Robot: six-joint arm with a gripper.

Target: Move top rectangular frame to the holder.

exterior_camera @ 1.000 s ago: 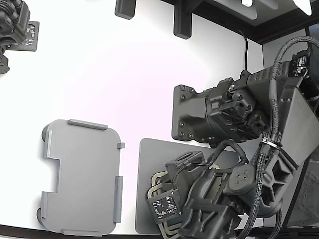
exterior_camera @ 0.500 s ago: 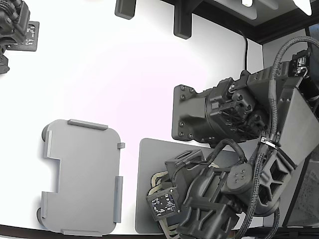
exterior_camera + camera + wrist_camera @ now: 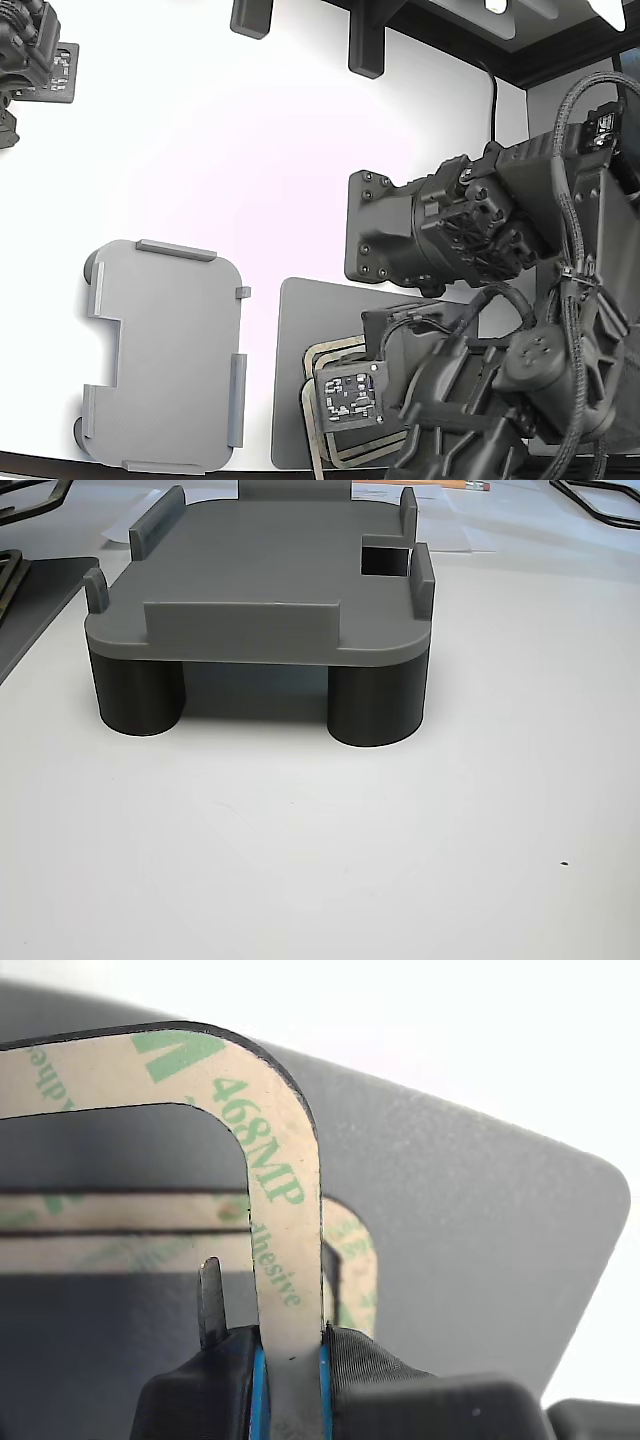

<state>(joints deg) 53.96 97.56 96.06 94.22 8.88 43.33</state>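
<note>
From my remote station I see the gripper (image 3: 290, 1360) pinching one side bar of the top rectangular frame (image 3: 275, 1170), its blue-edged pads pressed against both faces of the beige strip, which carries green lettering. The frame stands raised and tilted over the dark grey mat (image 3: 300, 380), with another alike frame (image 3: 352, 1250) lying flat on the mat beneath it. In the exterior view, the stack of frames (image 3: 318, 420) shows at the mat's edge nearest the holder, partly covered by the arm's wrist (image 3: 450, 400). The holder (image 3: 165, 355) lies on the white tabletop (image 3: 250, 150) just beside the mat, on the exterior view's left of it, with nothing resting in it; its raised tabs and stepped notch are plainly visible. The other view shows the holder (image 3: 270, 580) standing on dark round legs (image 3: 375, 705), its top surface bare. A second arm's dark base (image 3: 400, 235) sits just beyond the mat, away from the holder.
</note>
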